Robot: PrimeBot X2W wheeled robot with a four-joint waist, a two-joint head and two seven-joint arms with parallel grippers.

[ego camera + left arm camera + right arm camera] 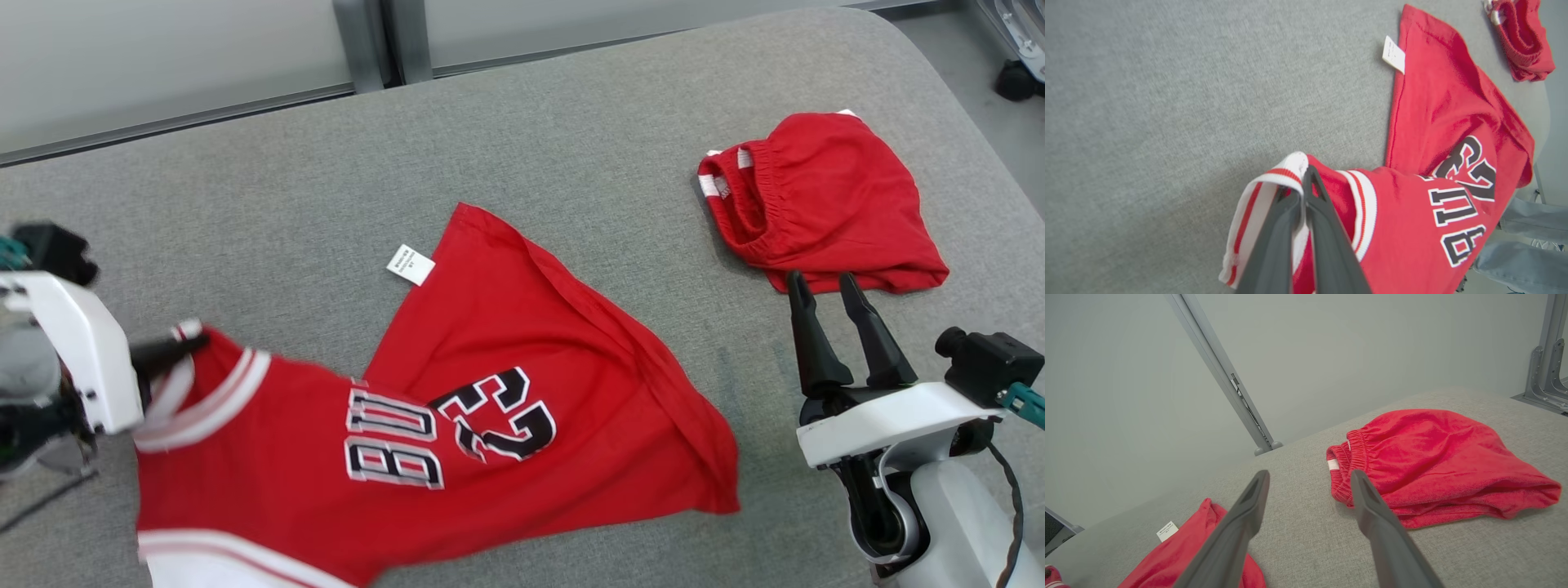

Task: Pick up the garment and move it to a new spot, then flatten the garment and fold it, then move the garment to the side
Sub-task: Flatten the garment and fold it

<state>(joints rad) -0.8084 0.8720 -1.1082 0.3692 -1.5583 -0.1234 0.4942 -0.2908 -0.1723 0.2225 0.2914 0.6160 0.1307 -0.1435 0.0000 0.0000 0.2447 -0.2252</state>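
Head view: on the tabletop [571, 139], a jersey [506, 351] spreads from centre toward 7 o'clock, its label [411, 265] at its far edge. Shorts [824, 204] lie well apart at 2 o'clock. The left claw [184, 345], at 9 o'clock, pinches the jersey's left end. The right claw [823, 279], at 4 o'clock, sits just before the shorts, fingers parted.

I see the jersey [506, 359] as bright red, with black letters and a black number 23, each outlined in white. Its neck and armhole trim is white with a thin red stripe. The care label [411, 264] on its far edge is white with tiny dark print. The shorts [824, 204], far right, are the same red, with small white patches at the waistband. The padded surface [571, 139] is a speckled mid-grey weave. The left gripper [1298, 181] and right gripper [823, 282] have charcoal fingers on white housings.
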